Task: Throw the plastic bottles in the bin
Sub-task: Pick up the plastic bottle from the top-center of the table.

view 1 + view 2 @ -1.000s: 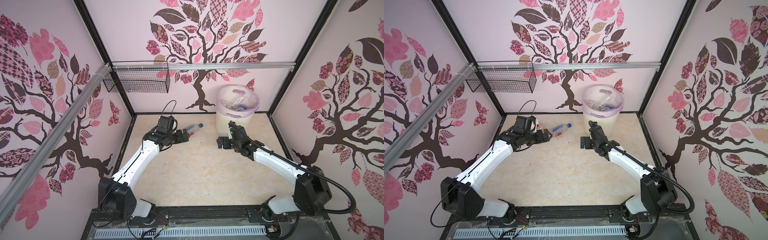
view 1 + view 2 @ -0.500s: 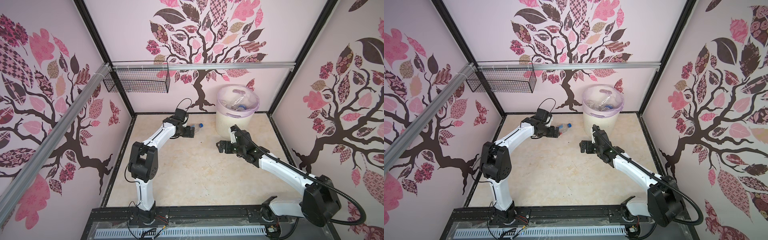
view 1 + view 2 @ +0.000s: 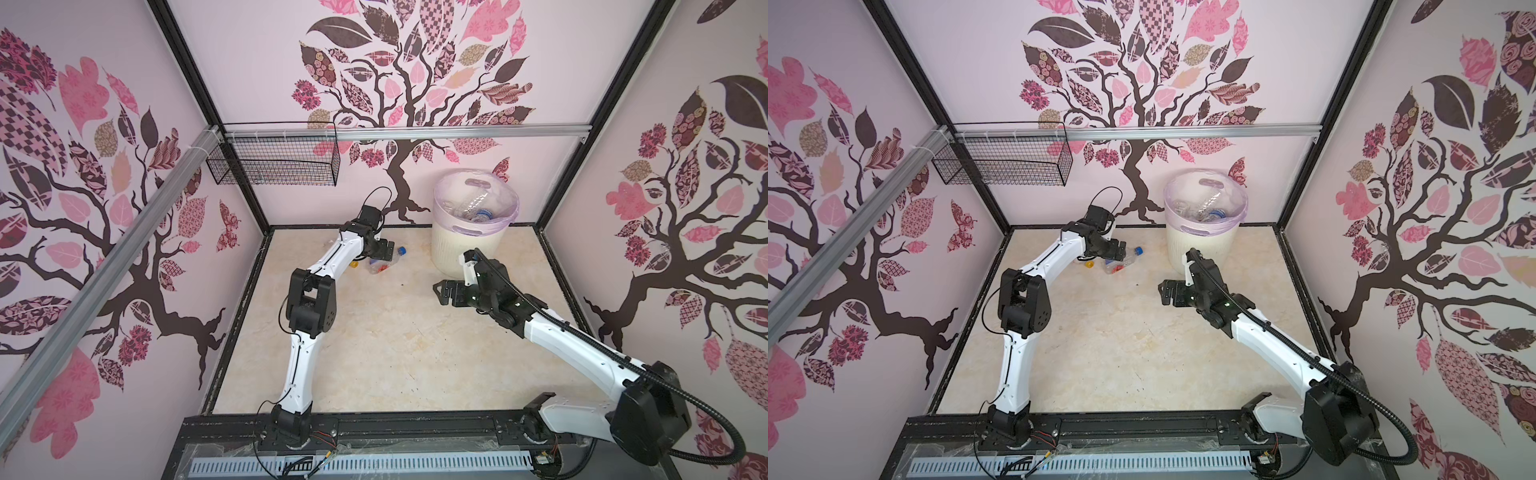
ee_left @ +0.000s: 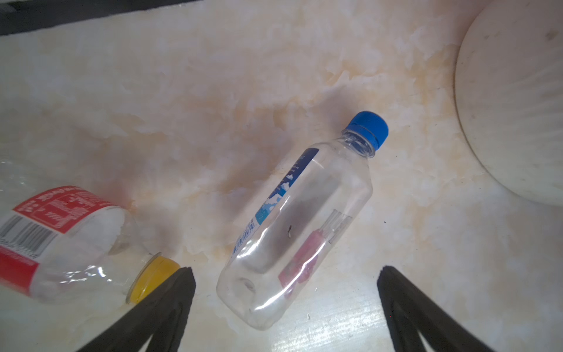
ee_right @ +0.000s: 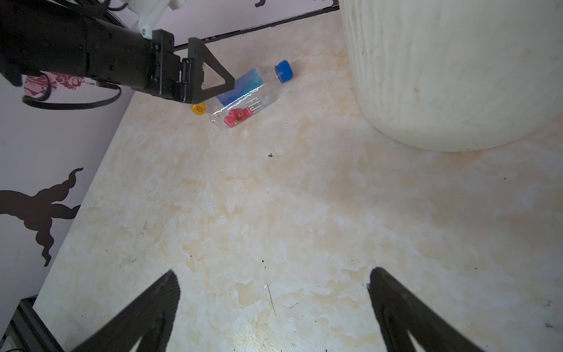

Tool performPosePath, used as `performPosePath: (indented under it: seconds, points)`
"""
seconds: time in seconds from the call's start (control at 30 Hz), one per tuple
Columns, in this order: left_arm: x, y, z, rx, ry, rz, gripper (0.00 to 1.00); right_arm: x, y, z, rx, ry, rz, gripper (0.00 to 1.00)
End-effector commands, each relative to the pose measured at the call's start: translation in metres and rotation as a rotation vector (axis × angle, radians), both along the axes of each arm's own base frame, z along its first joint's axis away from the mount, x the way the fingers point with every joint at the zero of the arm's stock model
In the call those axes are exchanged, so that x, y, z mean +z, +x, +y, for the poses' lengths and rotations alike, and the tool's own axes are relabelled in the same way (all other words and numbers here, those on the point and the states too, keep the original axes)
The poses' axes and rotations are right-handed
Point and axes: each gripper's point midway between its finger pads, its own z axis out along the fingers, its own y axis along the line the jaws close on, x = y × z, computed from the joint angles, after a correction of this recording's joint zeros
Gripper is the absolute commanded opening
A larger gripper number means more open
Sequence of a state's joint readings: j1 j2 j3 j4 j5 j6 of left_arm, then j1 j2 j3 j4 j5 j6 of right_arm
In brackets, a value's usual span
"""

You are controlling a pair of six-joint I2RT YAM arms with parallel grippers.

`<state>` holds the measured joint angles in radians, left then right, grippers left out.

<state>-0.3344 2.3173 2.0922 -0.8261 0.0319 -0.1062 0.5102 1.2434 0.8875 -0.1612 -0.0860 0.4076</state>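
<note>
left end effector (image 4: pixel 285 269) wide, empty | right end effector (image 5: pixel 274 271) wide, empty | yellow-capped bottle (image 4: pixel 70 243) cropped

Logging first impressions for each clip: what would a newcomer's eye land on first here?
The pink-and-brown tree pictures covering all three walls stand out first. Next comes the cream bin at the back, lilac-lined with bottles inside. Then the left claw, open over a blue-capped bottle lying on the table near a yellow-capped bottle.

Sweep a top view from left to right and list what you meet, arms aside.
black wire basket → yellow-capped bottle → blue-capped bottle → bin
</note>
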Motion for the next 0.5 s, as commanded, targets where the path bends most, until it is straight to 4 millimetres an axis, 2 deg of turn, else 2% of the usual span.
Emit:
performPosePath:
  seconds: [0.0, 0.2, 0.47]
  points:
    - [-0.006, -0.002, -0.003, -0.010, -0.022, 0.026, 0.98, 0.021, -0.002, -0.001, 0.003, 0.011, -0.037, 1.00]
    - [-0.015, -0.009, -0.011, -0.016, -0.054, 0.054, 0.98, 0.017, -0.004, 0.001, 0.006, 0.029, -0.023, 1.00]
    - [-0.031, -0.015, -0.016, -0.020, -0.054, 0.084, 0.95, 0.024, -0.008, -0.002, 0.004, 0.031, -0.035, 0.99]
